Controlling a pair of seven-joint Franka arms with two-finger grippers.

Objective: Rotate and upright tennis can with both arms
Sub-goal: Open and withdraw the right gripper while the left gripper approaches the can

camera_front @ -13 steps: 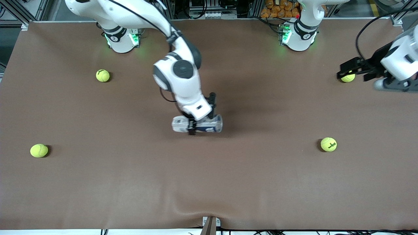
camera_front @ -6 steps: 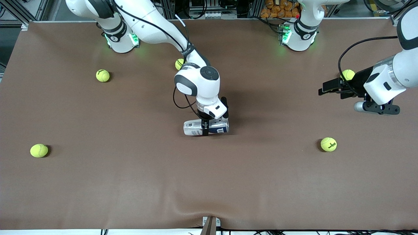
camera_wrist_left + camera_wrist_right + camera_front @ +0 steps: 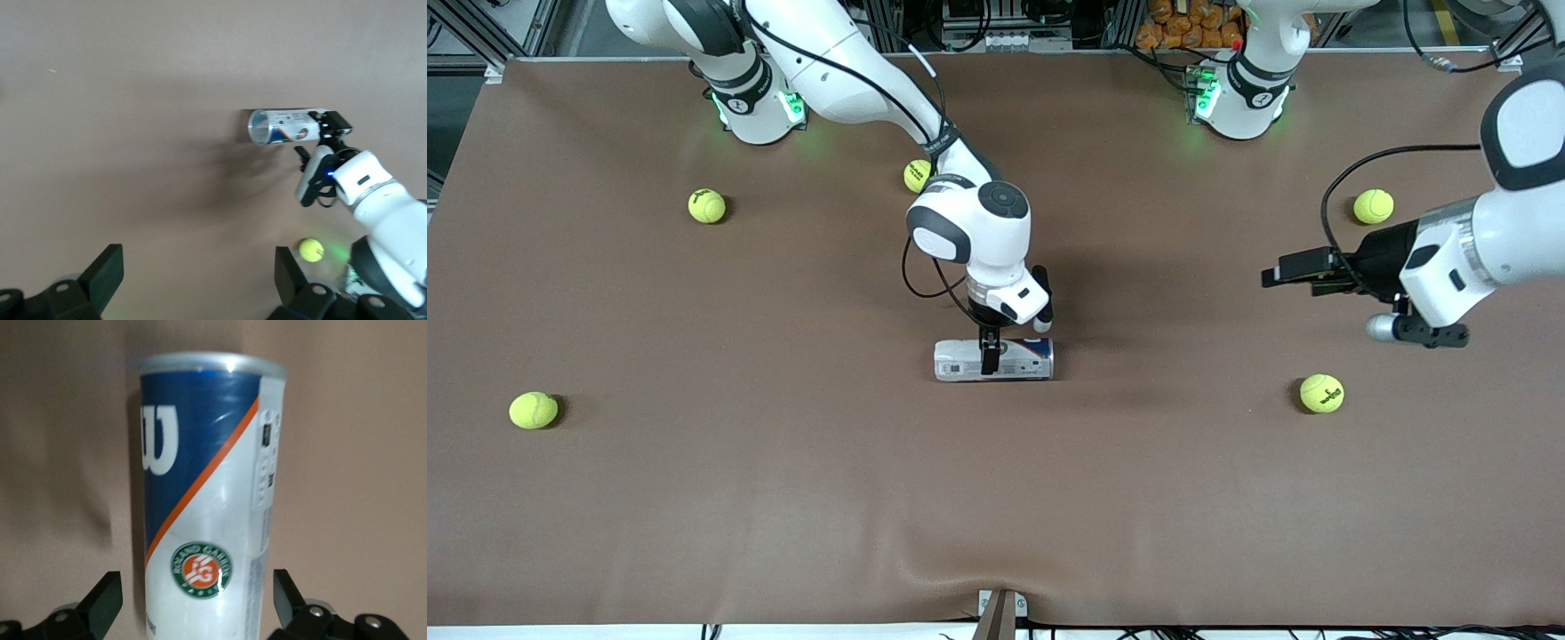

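Observation:
The tennis can (image 3: 1014, 360) lies on its side on the brown table (image 3: 783, 498) near the middle, its white and navy label showing. My right gripper (image 3: 992, 348) is down over it, open, one finger on each side of the can. In the right wrist view the can (image 3: 207, 493) fills the space between the fingers (image 3: 103, 603), with a small gap on the "W" side. My left gripper (image 3: 1285, 271) is open and empty in the air toward the left arm's end of the table. The left wrist view shows the can (image 3: 283, 127), silver open end toward it, and the open left gripper (image 3: 197, 273).
Several yellow-green tennis balls lie about: one (image 3: 917, 175) by the right arm's forearm, one (image 3: 707, 205) and one (image 3: 534, 410) toward the right arm's end, one (image 3: 1373, 206) and one (image 3: 1321, 393) toward the left arm's end.
The right gripper has lowered the can; the can now lies level on the table. The left gripper has moved toward the table's middle, off the ball it was over.

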